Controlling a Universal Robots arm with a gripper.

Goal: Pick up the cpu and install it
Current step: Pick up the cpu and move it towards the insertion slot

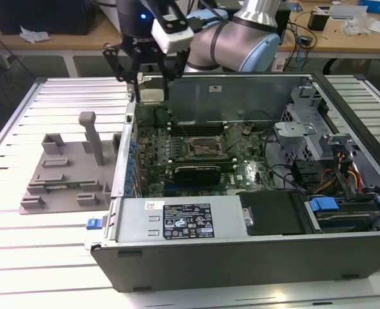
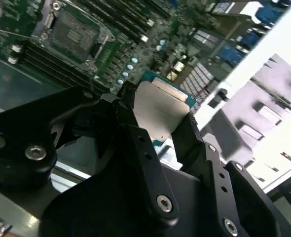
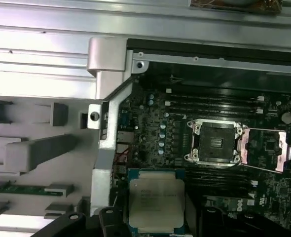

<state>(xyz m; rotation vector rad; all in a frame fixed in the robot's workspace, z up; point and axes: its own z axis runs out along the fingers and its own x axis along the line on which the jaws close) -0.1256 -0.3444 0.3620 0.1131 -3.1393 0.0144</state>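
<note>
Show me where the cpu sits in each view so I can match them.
Exterior view: cpu in the gripper, over the case wall at the exterior view's left.
Second wrist view: cpu clamped between the black fingers.
First wrist view: cpu beside the case wall.
Shared landmark: the open socket.

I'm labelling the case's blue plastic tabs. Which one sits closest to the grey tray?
The blue tab at the case corner on the exterior view's left, beside the grey tray; the other blue tabs sit at the far right.
</note>
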